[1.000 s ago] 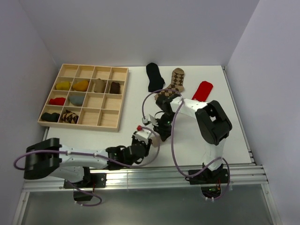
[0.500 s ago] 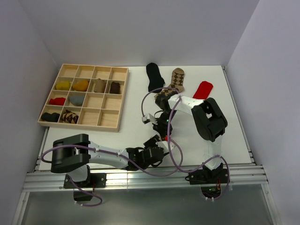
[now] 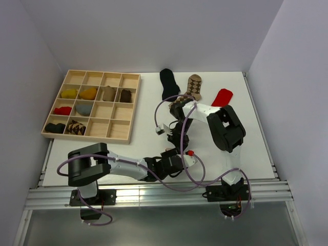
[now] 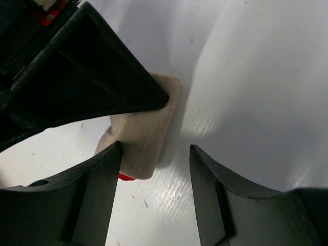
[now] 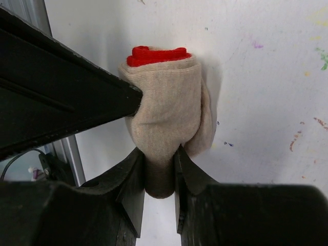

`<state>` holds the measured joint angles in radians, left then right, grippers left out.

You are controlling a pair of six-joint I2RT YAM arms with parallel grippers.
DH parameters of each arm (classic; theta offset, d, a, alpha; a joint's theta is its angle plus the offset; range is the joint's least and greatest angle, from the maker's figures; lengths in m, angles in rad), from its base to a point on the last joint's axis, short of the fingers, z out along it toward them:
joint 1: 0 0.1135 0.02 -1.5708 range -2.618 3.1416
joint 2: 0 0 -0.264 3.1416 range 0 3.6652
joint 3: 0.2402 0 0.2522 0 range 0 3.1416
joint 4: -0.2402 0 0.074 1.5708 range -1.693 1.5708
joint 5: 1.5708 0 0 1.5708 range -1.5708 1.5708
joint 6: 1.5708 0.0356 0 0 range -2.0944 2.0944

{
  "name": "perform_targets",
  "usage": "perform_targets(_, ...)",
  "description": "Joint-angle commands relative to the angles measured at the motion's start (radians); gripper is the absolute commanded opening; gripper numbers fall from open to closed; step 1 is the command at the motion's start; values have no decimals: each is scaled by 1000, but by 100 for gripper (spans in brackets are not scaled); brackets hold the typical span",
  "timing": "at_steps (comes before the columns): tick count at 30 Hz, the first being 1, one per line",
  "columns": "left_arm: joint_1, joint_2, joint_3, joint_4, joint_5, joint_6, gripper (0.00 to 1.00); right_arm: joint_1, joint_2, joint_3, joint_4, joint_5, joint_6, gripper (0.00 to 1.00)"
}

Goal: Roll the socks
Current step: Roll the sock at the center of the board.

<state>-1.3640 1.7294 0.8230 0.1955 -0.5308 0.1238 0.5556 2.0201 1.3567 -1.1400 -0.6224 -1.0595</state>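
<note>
Swinging across from the left, your left gripper (image 4: 154,154) holds jaws spread at the tan sock roll (image 5: 166,118), which your right gripper (image 5: 159,156) pinches near the front edge of the table (image 3: 251,148); roll looks finished, handover likely

Sock roll (image 3: 189,153), apparently beside left gripper (image 3: 179,162).

Both arms share one build. The left arm (image 3: 125,165) and the right arm (image 3: 204,110) have white tubular links set between chunky black joint housings, and each trails a thin purple cable (image 3: 157,114) in loose loops. The left gripper (image 4: 155,154) has matte black fingers (image 4: 95,200), broad with bevelled edges. The right gripper (image 5: 158,154) has the same black fingers, tapering to blunt tips.
</note>
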Motion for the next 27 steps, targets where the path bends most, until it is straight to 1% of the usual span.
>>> perform_targets(1,22,39,54,-17,64,53,60,-5,75,-2,-9,121,-22,25)
perform_targets(5,40,58,62,-34,68,53,59,-5,85,8,-21,122,-25,25)
perform_targets(7,43,71,68,-31,-7,68,58,-5,86,12,-21,122,-23,25)
perform_targets(11,45,36,47,-13,-29,106,58,-5,92,15,-24,119,-25,25)
perform_targets(14,34,52,56,-8,-98,138,58,-5,101,19,-26,119,-20,25)
perform_targets(16,29,38,44,8,-113,146,58,-5,103,22,-29,116,-20,25)
perform_targets(18,32,18,33,18,-81,149,60,-5,107,25,-32,118,-16,25)
perform_targets(21,43,-1,57,-30,-38,129,61,-5,112,30,-35,119,-11,25)
perform_targets(25,48,-53,64,-44,11,111,63,-5,112,30,-35,119,-8,25)
perform_targets(26,51,-62,64,-45,14,115,92,-5,112,30,-35,118,-10,25)
perform_targets(27,54,-74,61,-39,14,120,93,-5,115,30,-35,118,-10,24)
